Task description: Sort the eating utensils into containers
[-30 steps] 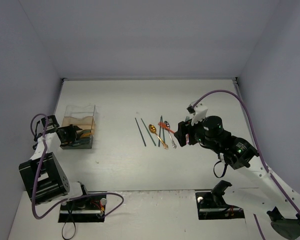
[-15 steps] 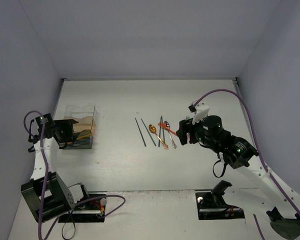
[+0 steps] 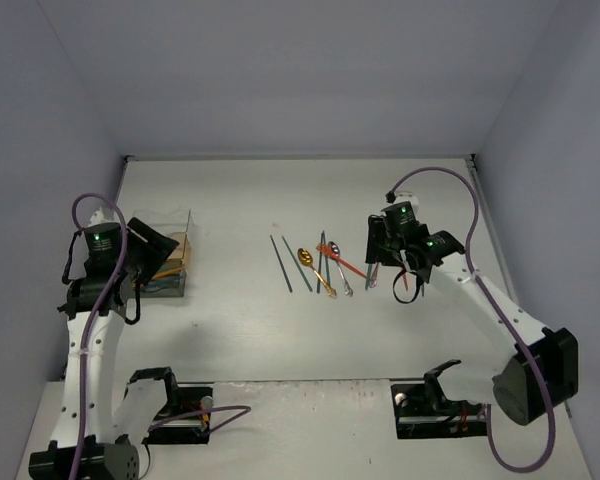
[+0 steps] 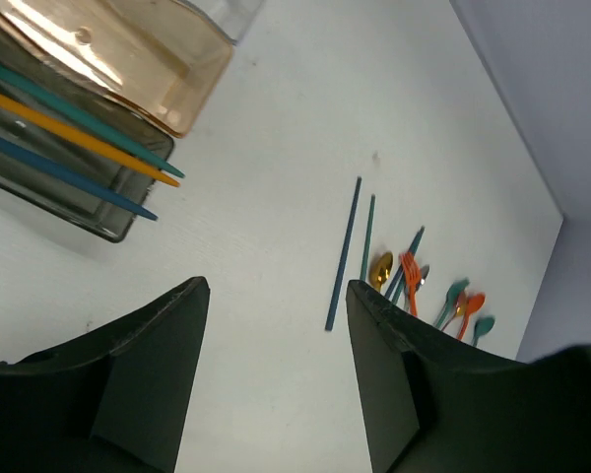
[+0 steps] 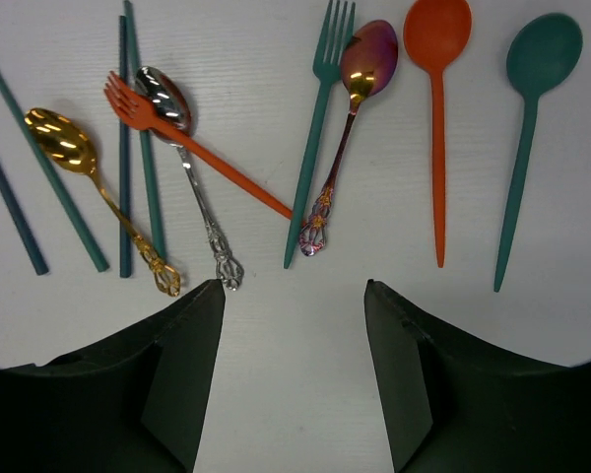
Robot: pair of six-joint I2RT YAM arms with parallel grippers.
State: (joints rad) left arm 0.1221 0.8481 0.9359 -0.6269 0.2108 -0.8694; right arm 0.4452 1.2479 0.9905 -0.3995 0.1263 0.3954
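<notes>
The eating utensils lie in a loose row on the white table. The right wrist view shows a gold spoon (image 5: pixel 54 138), a silver spoon (image 5: pixel 163 94), an orange fork (image 5: pixel 128 103), a teal fork (image 5: pixel 320 99), a purple-tinted spoon (image 5: pixel 367 59), an orange spoon (image 5: pixel 436 30), a teal spoon (image 5: pixel 542 49) and teal chopsticks (image 5: pixel 39 158). My right gripper (image 5: pixel 294 286) hangs open just short of their handle ends, holding nothing. The clear container (image 3: pixel 176 262) at the left holds teal and orange sticks (image 4: pixel 79 128). My left gripper (image 4: pixel 276 286) is open and empty beside it.
Two dark chopsticks (image 3: pixel 288 263) lie apart from the row, on its left. Grey walls enclose the table on three sides. The arm bases (image 3: pixel 165 410) sit at the near edge. The right arm's purple cable (image 3: pixel 450 180) arcs over the table's right part.
The left arm has risen and turned at the container, and its jaws have opened. The right arm has turned down over the utensils, its jaws a little narrower.
</notes>
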